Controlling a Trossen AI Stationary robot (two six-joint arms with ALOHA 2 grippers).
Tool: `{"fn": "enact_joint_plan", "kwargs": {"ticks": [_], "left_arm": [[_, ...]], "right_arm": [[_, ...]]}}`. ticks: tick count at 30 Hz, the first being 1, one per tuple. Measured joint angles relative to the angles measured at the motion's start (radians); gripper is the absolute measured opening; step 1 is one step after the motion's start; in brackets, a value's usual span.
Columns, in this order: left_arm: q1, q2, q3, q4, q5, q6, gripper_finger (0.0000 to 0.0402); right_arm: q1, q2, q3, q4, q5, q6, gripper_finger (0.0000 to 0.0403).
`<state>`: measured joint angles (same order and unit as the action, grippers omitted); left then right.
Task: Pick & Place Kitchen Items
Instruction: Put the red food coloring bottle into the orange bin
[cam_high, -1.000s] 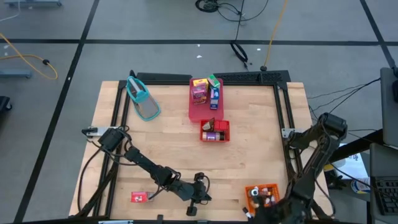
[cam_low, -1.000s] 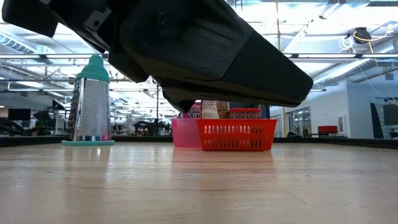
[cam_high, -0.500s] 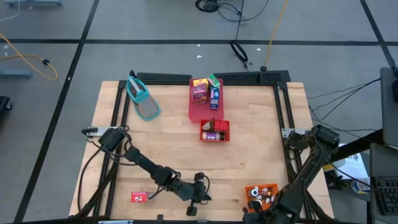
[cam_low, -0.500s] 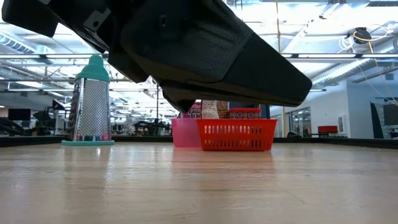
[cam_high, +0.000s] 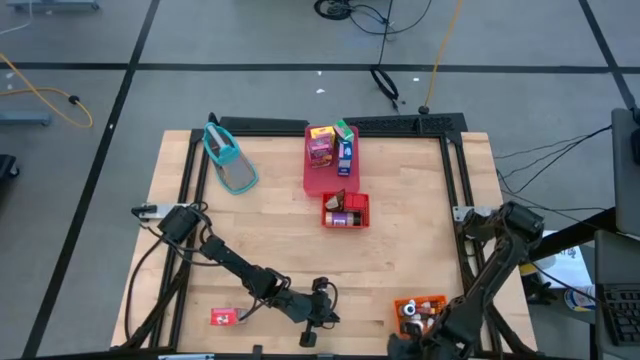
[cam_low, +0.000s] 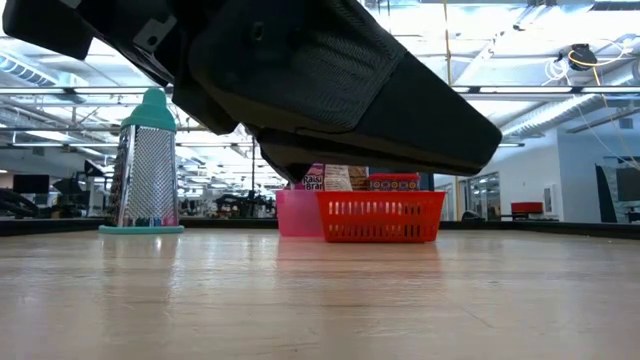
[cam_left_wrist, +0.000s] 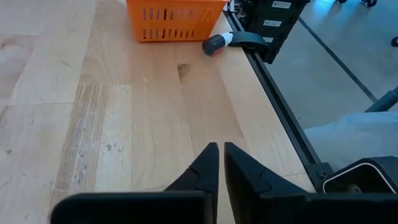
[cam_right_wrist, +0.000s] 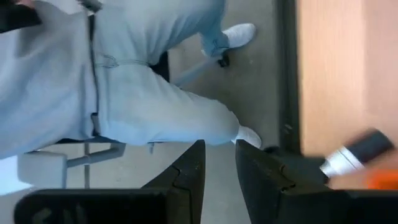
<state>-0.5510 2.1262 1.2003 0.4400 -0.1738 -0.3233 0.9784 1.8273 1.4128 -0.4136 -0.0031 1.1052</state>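
My left gripper (cam_left_wrist: 219, 152) is shut and holds nothing; it hovers low over the wood near the table's front edge (cam_high: 330, 316) and points toward the orange bin (cam_left_wrist: 174, 18). A small dark-capped bottle (cam_left_wrist: 216, 43) lies on its side by the bin at the table's rim. My right gripper (cam_right_wrist: 219, 152) is at the near right corner (cam_high: 408, 342) beside the bin (cam_high: 420, 308); its fingers stand slightly apart with nothing between them. The bottle (cam_right_wrist: 357, 155) shows blurred off to their side. Cartons (cam_high: 330, 145) stand in a pink tray (cam_high: 318, 180). Jars lie in a red basket (cam_high: 345, 212).
A grater (cam_high: 230, 160) stands at the far left, and a small red packet (cam_high: 222, 317) lies near the front left. A seated person in light blue jeans is just beyond the table's near right corner. The wood between the basket and my grippers is bare.
My right arm has swung in toward the table's near edge and the orange bin, sinking a little, and its wrist has rolled. My left arm has kept still.
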Motion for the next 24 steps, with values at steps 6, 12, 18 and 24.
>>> {"fn": "enact_joint_plan", "kwargs": {"ticks": [6, 12, 18, 24], "left_arm": [[0.0, 0.0, 0.0, -0.002, 0.0, 0.0, 0.0005], [0.0, 0.0, 0.0, -0.003, 0.0, -0.003, 0.0011], [0.0, 0.0, 0.0, -0.003, 0.0, -0.005, 0.0031], [0.0, 0.0, 0.0, -0.003, 0.0, -0.006, 0.0028]], "right_arm": [[-0.042, 0.032, 0.0, 0.018, -0.029, -0.089, 0.008], [-0.096, 0.085, 0.0, 0.04, -0.142, -0.164, 0.0079], [-0.131, 0.091, -0.001, -0.041, -0.166, -0.201, 0.0079], [-0.146, 0.091, -0.001, -0.091, -0.176, -0.21, 0.0079]]}}
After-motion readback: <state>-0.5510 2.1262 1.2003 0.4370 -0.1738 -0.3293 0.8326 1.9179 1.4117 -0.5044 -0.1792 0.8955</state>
